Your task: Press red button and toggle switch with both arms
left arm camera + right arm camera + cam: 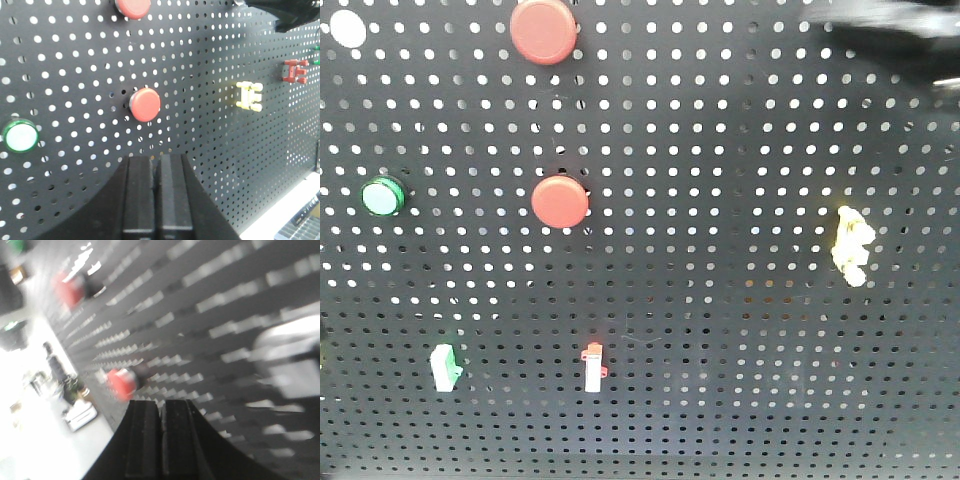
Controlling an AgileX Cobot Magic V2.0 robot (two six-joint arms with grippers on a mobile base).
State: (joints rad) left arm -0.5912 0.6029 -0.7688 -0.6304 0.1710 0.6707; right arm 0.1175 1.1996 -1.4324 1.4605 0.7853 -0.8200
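Observation:
The larger red button (545, 30) sits at the top of the black pegboard (720, 150). In the left wrist view it is cut off by the top edge (132, 6). My left gripper (156, 161) is shut and empty, below the smaller red button (145, 104) and apart from it. My right gripper (161, 404) is shut and empty, close to the board in a blurred view. A blurred silver round thing (287, 357) to its right may be the toggle switch. Two blurred red buttons (122, 382) show beyond it. The right arm (905, 30) is a dark blur at the top right.
On the board are a smaller red button (560, 200), a green button (383, 196), a yellow switch (853, 245), a white red-tipped switch (593, 367) and a green-white switch (445, 367). A red clip (295, 71) is further right.

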